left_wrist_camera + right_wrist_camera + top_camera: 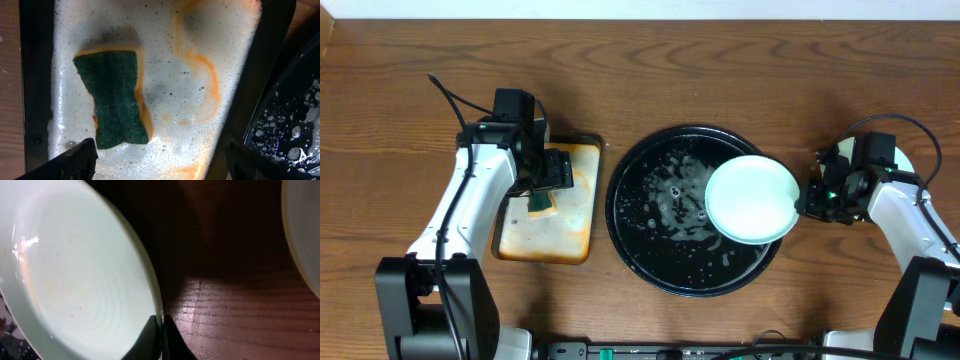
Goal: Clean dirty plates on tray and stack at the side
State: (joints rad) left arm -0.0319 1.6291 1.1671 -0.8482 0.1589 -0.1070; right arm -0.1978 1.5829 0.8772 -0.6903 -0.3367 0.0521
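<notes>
Overhead: the tray (632, 243) sits mid-counter, nearer the front edge. A mint plate (750, 198) lies on its right side, overhanging the rim. The right gripper (803, 197) pinches that plate's right edge. Toward the left edge, the left gripper (548, 185) hangs over a cream tray (570, 228) holding a sponge (540, 204).

Left wrist: the jaws are spread wide and hold nothing. The fingers (82, 157) are cut off at the bottom. The sponge (115, 100) lies in foam, and the tray (295, 125) shows at right.

Right wrist: the jaws are pressed onto the plate (75, 270) rim. The right gripper (161, 330) is mostly out of frame. A white plate (304, 230) is cropped at the right edge.
</notes>
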